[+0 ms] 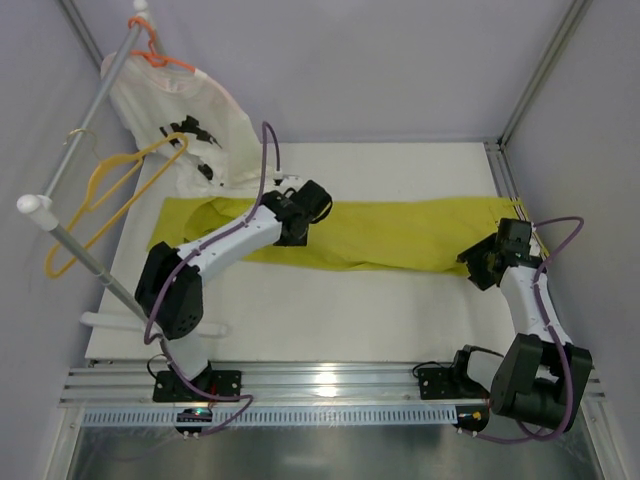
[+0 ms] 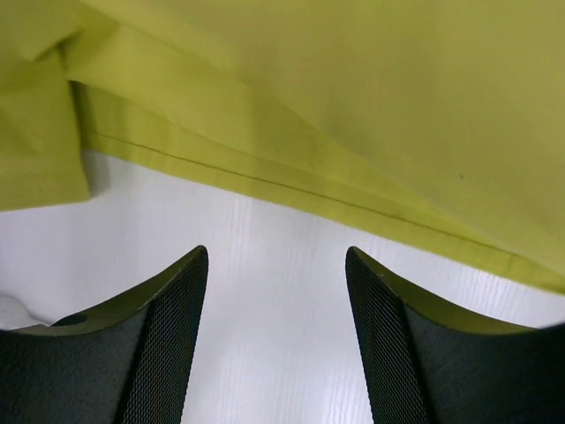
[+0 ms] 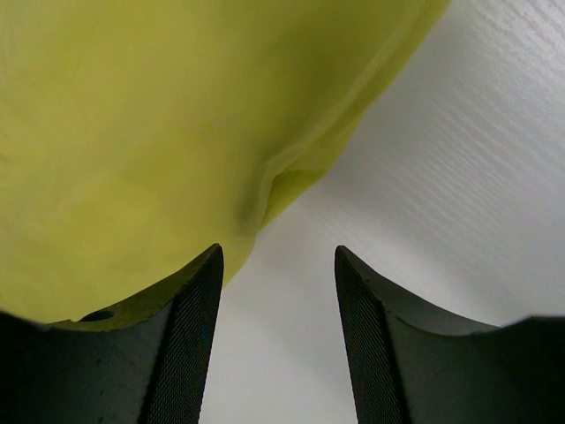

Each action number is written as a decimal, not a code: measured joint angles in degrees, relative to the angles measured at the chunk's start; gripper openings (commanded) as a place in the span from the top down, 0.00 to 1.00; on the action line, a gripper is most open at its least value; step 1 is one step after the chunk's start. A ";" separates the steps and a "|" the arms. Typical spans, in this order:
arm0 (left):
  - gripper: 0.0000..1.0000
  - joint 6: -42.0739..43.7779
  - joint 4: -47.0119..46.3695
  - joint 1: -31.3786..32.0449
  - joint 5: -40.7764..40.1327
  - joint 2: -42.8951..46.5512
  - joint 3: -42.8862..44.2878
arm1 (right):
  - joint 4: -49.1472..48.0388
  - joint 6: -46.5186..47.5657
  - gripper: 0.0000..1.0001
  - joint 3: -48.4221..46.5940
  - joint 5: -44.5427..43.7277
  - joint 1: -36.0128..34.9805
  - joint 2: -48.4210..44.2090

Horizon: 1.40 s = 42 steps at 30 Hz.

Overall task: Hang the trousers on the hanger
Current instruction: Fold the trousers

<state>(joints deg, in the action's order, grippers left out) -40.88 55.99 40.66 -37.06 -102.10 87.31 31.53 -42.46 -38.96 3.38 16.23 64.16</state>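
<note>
The white table (image 1: 350,310) bears the trousers (image 1: 400,235), which lie flat in a long band across its middle, running from 9 o'clock to 3 o'clock. Nothing lies on them but the arms' shadows.

Off the table's 10 o'clock corner stands a grey rail (image 1: 97,100). A white T-shirt (image 1: 185,110) hangs from it on an orange hanger (image 1: 160,58) at about 11 o'clock. The yellow hanger (image 1: 135,157) hangs bare lower on the rail, towards 9 o'clock, apart from the trousers.

The left gripper (image 1: 310,205) is over the trousers' near edge, at about 11 o'clock from the table's centre. In its wrist view the left gripper (image 2: 276,252) is spread wide and holds nothing; white table shows between the fingers, and the seamed edge of the trousers (image 2: 353,88) lies just beyond them.

The right gripper (image 1: 490,260) is at the 3 o'clock end. In its wrist view the right gripper (image 3: 276,249) is likewise wide and empty, over bare table at the edge of the trousers (image 3: 132,132).
</note>
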 measured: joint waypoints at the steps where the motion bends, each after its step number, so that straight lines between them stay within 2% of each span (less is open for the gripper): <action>1: 0.36 0.55 -1.77 1.03 1.81 0.72 -2.64 | -0.61 -0.20 0.44 0.20 -0.72 0.00 0.17; 5: 0.37 0.90 -8.04 1.68 8.20 3.45 -12.59 | -4.00 -0.92 0.47 0.94 -3.34 0.00 1.75; 9: 0.36 0.87 -11.26 1.33 12.22 3.96 -17.05 | -7.21 -1.42 0.58 1.99 -5.46 0.00 5.22; 10: 0.37 0.87 -11.85 1.27 12.96 3.96 -17.18 | -7.58 -1.40 0.67 1.99 -5.79 0.00 6.25; 12: 0.37 0.81 -13.35 1.09 14.36 3.96 -17.16 | -8.44 -1.27 0.77 1.97 -6.84 0.00 8.70; 13: 0.37 0.79 -13.92 0.94 14.88 3.89 -17.11 | -8.33 -1.25 0.92 1.75 -7.52 0.00 9.77; 14: 0.37 0.76 -14.21 0.76 15.28 3.72 -17.03 | -8.26 -0.87 0.96 1.44 -8.11 0.00 10.62; 21: 0.38 -0.07 -12.26 -4.22 13.81 1.57 -14.99 | -5.51 0.90 0.96 -3.54 -14.95 0.48 12.48; 25: 0.38 -0.42 -9.33 -8.31 8.33 1.70 -15.10 | -3.72 2.67 0.96 -5.46 -17.53 1.90 12.31; 27: 0.38 -0.39 -7.37 -9.77 6.36 1.81 -15.10 | -2.45 3.58 0.94 -6.54 -17.09 2.49 12.07; 29: 0.38 -0.35 -5.81 -11.91 5.33 2.01 -15.10 | -1.92 3.74 0.68 -7.39 -14.71 2.56 11.15; 31: 0.38 -0.24 -5.42 -14.19 5.25 2.45 -15.32 | -1.14 3.02 0.52 -8.15 -12.20 1.22 9.31; 34: 0.39 0.11 -4.48 -18.91 4.68 3.02 -15.58 | -0.59 0.72 0.43 -8.39 -8.70 -3.65 5.53; 37: 0.41 0.61 -1.53 -23.50 2.51 1.68 -14.10 | -0.83 -2.25 0.39 -8.24 -6.84 -8.57 2.93; 42: 0.41 0.94 2.80 -29.16 -2.89 -3.74 -6.84 | -5.84 -8.17 0.38 -3.85 -5.68 -15.85 1.51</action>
<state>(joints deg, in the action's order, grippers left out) -39.94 58.78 11.51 -39.94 -105.84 80.47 25.69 -50.63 -42.81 -2.31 0.38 65.67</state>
